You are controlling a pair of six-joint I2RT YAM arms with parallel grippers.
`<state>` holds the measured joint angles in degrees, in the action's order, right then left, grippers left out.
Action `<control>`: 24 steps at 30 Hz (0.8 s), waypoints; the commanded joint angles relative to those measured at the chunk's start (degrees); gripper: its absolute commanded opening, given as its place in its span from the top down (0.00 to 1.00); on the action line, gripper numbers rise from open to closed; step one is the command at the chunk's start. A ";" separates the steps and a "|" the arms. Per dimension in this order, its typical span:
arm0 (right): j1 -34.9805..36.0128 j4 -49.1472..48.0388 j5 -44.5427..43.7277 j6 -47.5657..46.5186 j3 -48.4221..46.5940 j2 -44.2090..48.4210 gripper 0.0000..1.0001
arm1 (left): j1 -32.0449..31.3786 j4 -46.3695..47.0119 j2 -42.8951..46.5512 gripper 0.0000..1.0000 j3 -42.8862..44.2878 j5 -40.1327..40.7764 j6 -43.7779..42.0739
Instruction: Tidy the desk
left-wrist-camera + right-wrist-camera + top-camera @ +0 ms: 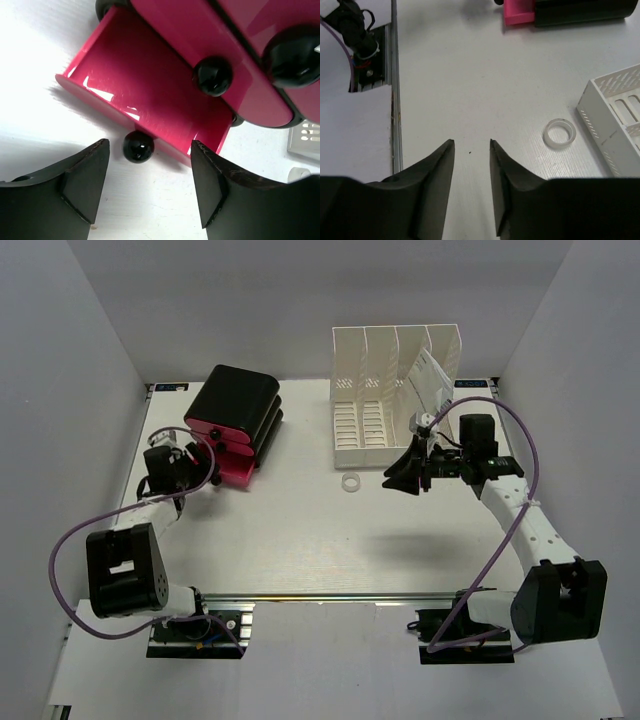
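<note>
Across the white desk [300, 540], whose one rail [330, 597] runs along the near edge by the arm bases, stand one black drawer unit [235, 405] at far left and one white rack [375, 410] at far right with one paper [430, 380] in its right-hand slot, and one tape ring [350, 482] lies just in front of the rack. The left gripper [150, 143] has its jaws wide apart on either side of one black knob [138, 146] on the single pulled-out pink drawer [145, 85], touching nothing. The right gripper [471, 145] hovers above bare desk near the ring, jaws a little apart and empty.
</note>
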<state>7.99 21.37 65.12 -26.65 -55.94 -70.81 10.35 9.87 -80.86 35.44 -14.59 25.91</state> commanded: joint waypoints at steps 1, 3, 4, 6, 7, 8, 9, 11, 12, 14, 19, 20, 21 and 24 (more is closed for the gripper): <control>0.27 6.57 3.69 -9.89 -2.85 -1.17 0.58 | 0.20 -5.28 2.55 0.25 3.66 0.88 -0.86; 0.71 10.44 4.92 -13.84 -3.12 -1.35 0.53 | 0.20 -7.13 3.69 0.25 4.55 0.44 -0.78; 0.63 12.10 5.10 -19.00 -3.12 -1.44 0.53 | 0.20 -8.62 4.47 0.26 4.72 0.18 -0.60; 1.32 13.53 4.49 -22.55 -1.98 -1.27 0.52 | 0.20 -12.65 7.45 0.29 5.25 -0.44 0.88; 1.59 13.35 3.62 -25.52 -1.37 -1.09 0.52 | 0.20 -13.99 8.69 0.31 5.43 -0.44 1.33; 2.29 13.09 2.91 -27.99 -0.58 -0.91 0.52 | 0.20 -14.96 10.18 0.35 5.52 -1.14 1.86; 2.64 13.09 1.25 -30.36 1.17 -0.83 0.52 | 0.20 -15.75 13.15 0.48 5.34 -1.75 2.82; 4.92 12.48 -1.91 -38.00 3.20 -1.09 0.52 | 0.20 -17.34 16.24 0.68 4.03 -4.30 3.44; 5.63 12.12 -3.58 -40.21 4.69 -1.52 0.52 | 0.20 -17.51 19.57 0.83 3.50 -5.35 3.53; 9.49 9.33 -9.19 -41.55 5.84 -2.05 0.52 | 0.20 -17.60 22.40 0.93 1.75 -7.73 2.92; 15.74 2.71 -20.19 -45.05 5.33 -6.44 0.52 | -0.85 -22.17 28.29 0.97 2.18 -6.62 -3.93; 16.61 3.76 -23.43 -46.98 3.66 -7.84 0.52 | -0.86 -22.52 29.26 0.93 2.00 -5.72 -4.81; 17.40 5.16 -24.85 -47.95 -0.44 -11.34 0.51 | -0.86 -21.57 30.57 0.86 0.70 -5.71 -4.47; 18.46 9.48 -30.13 -50.68 -7.05 -17.76 0.51 | -0.86 -20.24 35.32 0.54 -0.55 -3.96 -4.11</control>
<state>25.56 29.87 42.92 -71.75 -56.25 -84.64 9.67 -9.78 -49.04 35.86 -20.10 23.31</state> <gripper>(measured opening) 0.486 0.430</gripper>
